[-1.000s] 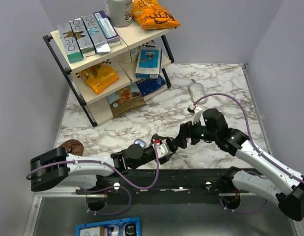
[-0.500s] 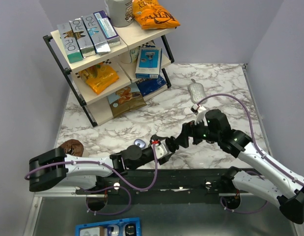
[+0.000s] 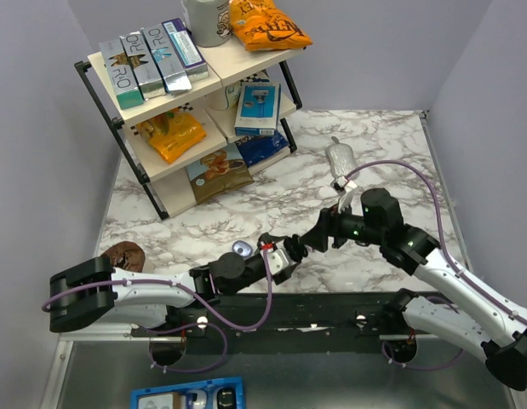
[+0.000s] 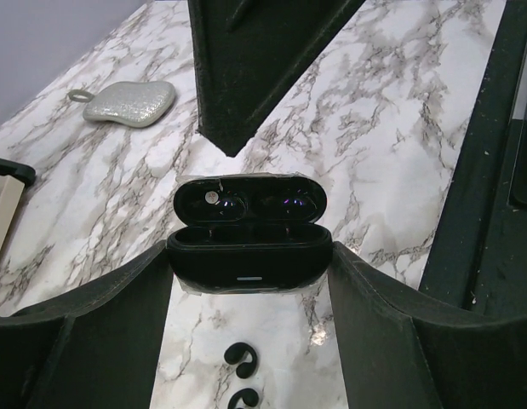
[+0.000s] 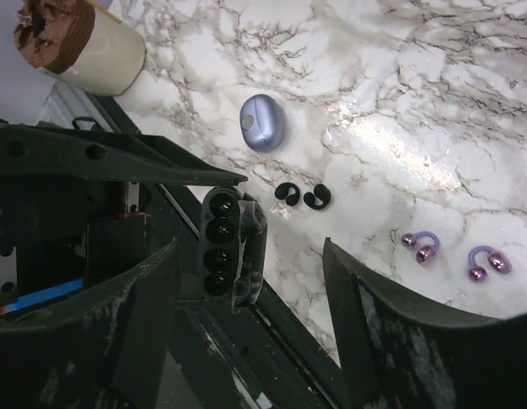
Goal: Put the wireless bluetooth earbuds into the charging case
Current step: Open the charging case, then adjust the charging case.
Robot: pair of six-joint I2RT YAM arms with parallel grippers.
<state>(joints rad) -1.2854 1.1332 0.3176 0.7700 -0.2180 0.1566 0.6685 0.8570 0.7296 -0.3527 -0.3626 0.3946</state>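
Right wrist view: tiny black earbuds [image 5: 301,196] look light, slippery, best pinched across the loop; right tool [image 5: 250,247] released, left tool [image 4: 249,249] grasping open black case [image 4: 246,264].

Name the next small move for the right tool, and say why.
Probably keep the right tool up at the black case and close on it. Its jaws stand open with nothing between them, both black earbuds lie loose on the marble table, and the left tool holds the black case with its lid open, seemingly ready to be taken.
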